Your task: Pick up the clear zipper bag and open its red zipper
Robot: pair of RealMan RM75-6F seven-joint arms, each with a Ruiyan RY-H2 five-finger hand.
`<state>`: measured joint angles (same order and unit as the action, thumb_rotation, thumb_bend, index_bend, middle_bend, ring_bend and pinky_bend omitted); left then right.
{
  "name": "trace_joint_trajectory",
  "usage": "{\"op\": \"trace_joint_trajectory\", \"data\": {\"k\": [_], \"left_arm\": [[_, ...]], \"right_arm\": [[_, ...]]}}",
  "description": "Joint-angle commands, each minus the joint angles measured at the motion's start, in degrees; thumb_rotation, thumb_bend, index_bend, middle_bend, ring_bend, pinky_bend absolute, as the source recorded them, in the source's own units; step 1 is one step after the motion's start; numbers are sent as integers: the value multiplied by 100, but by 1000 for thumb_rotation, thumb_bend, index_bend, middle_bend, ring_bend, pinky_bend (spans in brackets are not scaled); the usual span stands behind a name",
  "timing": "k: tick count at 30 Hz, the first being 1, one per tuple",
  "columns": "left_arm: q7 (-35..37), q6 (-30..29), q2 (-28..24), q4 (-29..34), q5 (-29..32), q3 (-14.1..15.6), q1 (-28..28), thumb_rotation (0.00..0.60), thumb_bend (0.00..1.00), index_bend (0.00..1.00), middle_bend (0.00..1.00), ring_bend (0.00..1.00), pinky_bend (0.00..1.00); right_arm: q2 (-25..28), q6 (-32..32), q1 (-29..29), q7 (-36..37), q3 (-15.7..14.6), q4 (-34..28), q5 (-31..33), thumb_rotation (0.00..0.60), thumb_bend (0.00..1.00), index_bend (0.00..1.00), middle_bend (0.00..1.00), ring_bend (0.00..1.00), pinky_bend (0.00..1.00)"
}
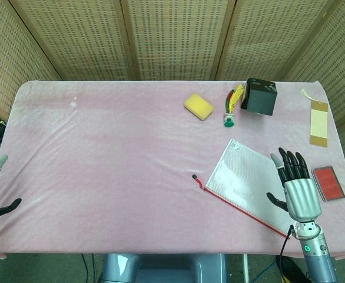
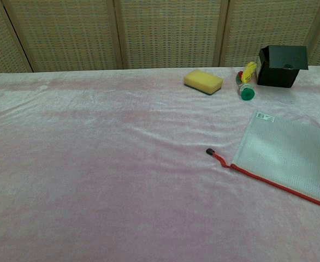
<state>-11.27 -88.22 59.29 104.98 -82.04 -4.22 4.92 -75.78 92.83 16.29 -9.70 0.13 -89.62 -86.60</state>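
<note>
On the table's right, the zipper bag [image 1: 243,180] lies flat — red zipper [image 1: 243,203] running diagonally.

one zipper bag [image 1: 248,183], one sponge [image 1: 198,106], one box [image 1: 259,96]

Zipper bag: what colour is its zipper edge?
Red, on the clear zipper bag; clearest in the chest view.

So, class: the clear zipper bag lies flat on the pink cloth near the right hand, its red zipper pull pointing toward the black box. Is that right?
Not quite. In the head view the clear zipper bag does lie flat on the pink cloth near the right hand, but its red zipper pull points away from the black box, toward the table's middle.
</note>
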Motion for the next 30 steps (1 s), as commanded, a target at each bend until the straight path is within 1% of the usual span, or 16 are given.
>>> {"op": "trace_joint_trajectory", "data": {"k": [1, 3, 4, 5, 6, 7, 8, 9, 11, 12, 14, 15, 18, 20, 26, 30], "left_arm": [[-14, 14, 4, -2, 13, -7, 5, 600, 0, 0, 0, 0, 0], [-23, 24, 11, -7, 46, -22, 7, 600, 0, 0, 0, 0, 0], [-28, 36, 16, -12, 69, -33, 12, 600, 0, 0, 0, 0, 0], [-34, 47, 20, -15, 81, -40, 18, 600, 0, 0, 0, 0, 0], [-41, 62, 24, -17, 95, -46, 25, 600, 0, 0, 0, 0, 0], [-54, 90, 32, -23, 115, -56, 42, 600, 0, 0, 0, 0, 0], [-73, 119, 39, -29, 140, -66, 58, 600, 0, 0, 0, 0, 0], [-104, 155, 51, -38, 180, -82, 79, 600, 0, 0, 0, 0, 0], [-159, 213, 71, -51, 255, -104, 109, 600, 0, 0, 0, 0, 0], [-185, 240, 81, -58, 289, -112, 122, 600, 0, 0, 0, 0, 0], [-242, 317, 108, -75, 382, -131, 157, 600, 0, 0, 0, 0, 0], [-261, 342, 122, -81, 416, -141, 171, 600, 0, 0, 0, 0, 0], [-273, 411, 164, -70, 495, -162, 207, 600, 0, 0, 0, 0, 0], [-342, 421, 194, -90, 480, -165, 234, 600, 0, 0, 0, 0, 0], [-462, 438, 271, -137, 345, -107, 275, 600, 0, 0, 0, 0, 0], [-486, 498, 296, -126, 386, -101, 299, 600, 0, 0, 0, 0, 0]], "right_arm": [[-35, -132, -42, -8, 70, 35, -34, 600, 0, 0, 0, 0, 0], [-70, -231, -1, -5, 120, 7, -63, 600, 0, 0, 16, 12, 0], [-119, -352, 77, 0, 175, -13, -73, 600, 0, 0, 58, 58, 9], [-151, -447, 141, 14, 222, -9, -74, 600, 0, 0, 168, 181, 49], [-192, -577, 234, 40, 271, 14, -89, 600, 0, 1, 319, 342, 137], [-243, -848, 396, 69, 337, 16, -50, 600, 0, 7, 418, 450, 228], [-276, -1094, 540, 106, 418, 4, 24, 600, 0, 30, 532, 562, 393], [-304, -1416, 710, 161, 514, -53, 151, 600, 0, 72, 612, 634, 567], [-318, -1908, 949, 213, 663, -216, 418, 600, 0, 179, 708, 729, 799], [-333, -2113, 1045, 229, 742, -314, 572, 600, 2, 258, 759, 783, 894], [-399, -2614, 1282, 205, 948, -527, 1040, 600, 28, 389, 830, 859, 981], [-401, -2798, 1368, 104, 1017, -596, 1257, 600, 62, 446, 858, 888, 999], [-476, -3184, 1595, -327, 1211, -758, 1965, 600, 170, 515, 884, 916, 1000], [-667, -3488, 1827, -723, 1374, -795, 2827, 600, 229, 533, 887, 917, 1000], [-1213, -3533, 2275, -1460, 1591, -627, 4493, 600, 340, 551, 893, 923, 1000], [-1474, -3498, 2507, -1770, 1607, -458, 5121, 600, 425, 553, 896, 927, 1000]]}}
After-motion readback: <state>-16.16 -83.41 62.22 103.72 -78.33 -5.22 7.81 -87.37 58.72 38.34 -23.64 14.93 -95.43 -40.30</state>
